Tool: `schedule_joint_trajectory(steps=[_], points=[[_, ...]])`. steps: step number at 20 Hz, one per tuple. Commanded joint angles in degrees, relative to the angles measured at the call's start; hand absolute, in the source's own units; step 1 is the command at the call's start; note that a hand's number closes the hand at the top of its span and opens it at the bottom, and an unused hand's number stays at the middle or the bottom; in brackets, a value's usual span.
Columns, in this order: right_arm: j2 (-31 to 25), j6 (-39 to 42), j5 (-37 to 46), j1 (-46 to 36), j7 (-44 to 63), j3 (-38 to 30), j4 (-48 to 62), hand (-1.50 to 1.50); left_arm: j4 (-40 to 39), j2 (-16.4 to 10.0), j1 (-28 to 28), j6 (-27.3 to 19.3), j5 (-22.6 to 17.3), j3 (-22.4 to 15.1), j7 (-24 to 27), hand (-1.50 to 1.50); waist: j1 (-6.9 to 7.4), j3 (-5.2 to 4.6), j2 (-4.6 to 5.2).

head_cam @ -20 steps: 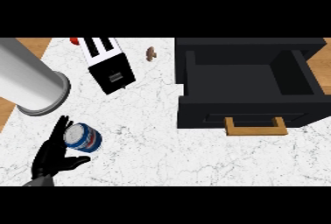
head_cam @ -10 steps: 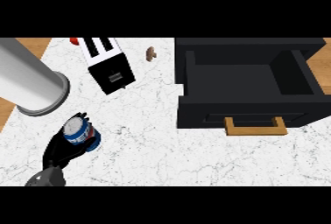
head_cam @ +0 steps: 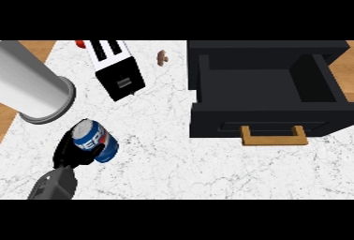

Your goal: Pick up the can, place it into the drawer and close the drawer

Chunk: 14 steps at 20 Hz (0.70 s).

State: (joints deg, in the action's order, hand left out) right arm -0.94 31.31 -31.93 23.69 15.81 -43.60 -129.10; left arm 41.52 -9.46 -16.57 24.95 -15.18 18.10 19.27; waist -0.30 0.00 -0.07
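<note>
A blue can point(head_cam: 94, 140) with a silver top and a red-and-white logo sits in my left hand point(head_cam: 70, 153) at the lower left, tilted, the fingers curled round its lower side. The black drawer point(head_cam: 262, 115) stands open at the right, its hollow dark inside and its wooden handle point(head_cam: 274, 136) facing the near edge. A wide stretch of white marble counter point(head_cam: 166, 154) separates the can from the drawer. My right hand shows nowhere.
A black-and-white toaster point(head_cam: 116, 70) lies at the back, left of the drawer. A large silver cylinder point(head_cam: 29, 89) stands just behind the can at the far left. A small brown object point(head_cam: 163, 57) and a red object point(head_cam: 81, 43) rest near the far edge.
The can stood upright on the counter beside my left hand; the fingers have since curled round it, and it now sits higher, tilted, and slightly further right.
</note>
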Motion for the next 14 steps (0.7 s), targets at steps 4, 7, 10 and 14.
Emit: schedule_joint_trajectory(steps=[4, 7, 10, 14], points=[[0.90, -1.13, -1.46, 1.58, -0.59, -0.16, -0.78, -1.50, 15.27, 1.12, 3.13, 1.97, -4.80, -2.24, -7.65, 1.50, 0.36, 0.05, -0.18], [-0.11, -0.30, 1.21, -0.82, -1.21, 0.77, 1.65, -1.50, 17.01, 7.10, -0.81, -9.68, -2.18, -3.72, -7.39, 1.50, 0.27, 0.03, -0.03], [-0.57, 0.59, -1.29, 2.72, -4.00, -0.24, 2.04, -1.50, 18.04, 9.26, -0.77, -16.04, -3.03, -4.49, -6.43, 1.50, -0.12, 0.01, -0.02], [0.65, -0.60, 1.68, 1.00, -3.38, 2.02, 0.09, -1.50, 25.82, 9.02, -0.06, -20.63, -3.09, -8.13, -9.94, 1.50, 0.12, 0.01, -0.01]])
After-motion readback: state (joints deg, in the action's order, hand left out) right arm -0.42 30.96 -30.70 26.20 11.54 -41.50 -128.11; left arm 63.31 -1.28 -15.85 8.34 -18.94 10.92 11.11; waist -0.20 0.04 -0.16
